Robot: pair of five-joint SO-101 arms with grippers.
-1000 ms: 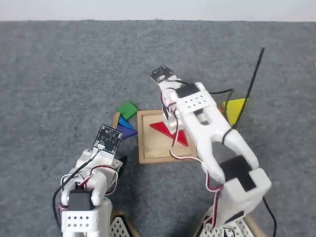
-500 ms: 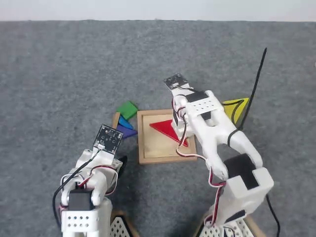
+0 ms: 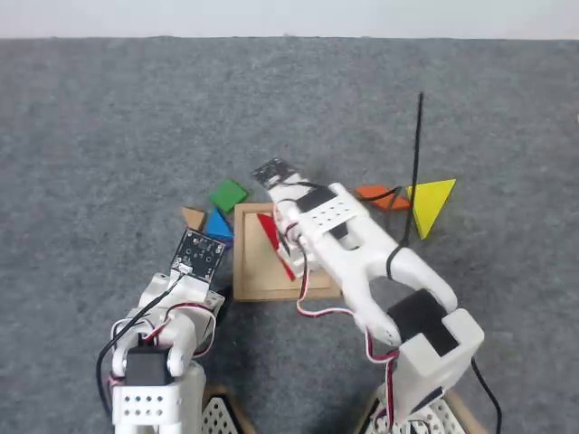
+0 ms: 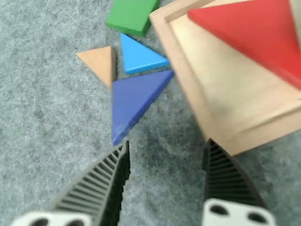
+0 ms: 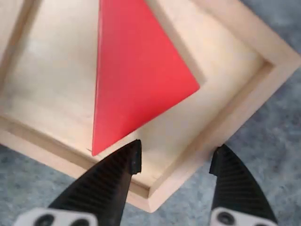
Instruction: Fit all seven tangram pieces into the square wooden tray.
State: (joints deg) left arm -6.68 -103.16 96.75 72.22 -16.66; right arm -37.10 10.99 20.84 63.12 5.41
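High view, left to right: left gripper (image 4: 167, 149), jaws open and empty, near tan (image 3: 193, 217), blue (image 3: 217, 224) and green (image 3: 229, 194) pieces. The tray (image 3: 262, 295) holds the red triangle (image 3: 270, 233), right gripper (image 5: 178, 149) open above. Yellow triangle (image 3: 431, 203) lies apart. The pieces look stiff, light and smooth (probably slippery), so pinch across straight edges.

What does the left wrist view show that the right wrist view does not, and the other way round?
Left wrist view, not the right: the green piece, tan triangle, blue triangle and purple triangle on the carpet beside the tray, and the open left gripper.
Right wrist view, not the left: the open right gripper over the tray's edge.
Both: the tray with the red triangle in it.
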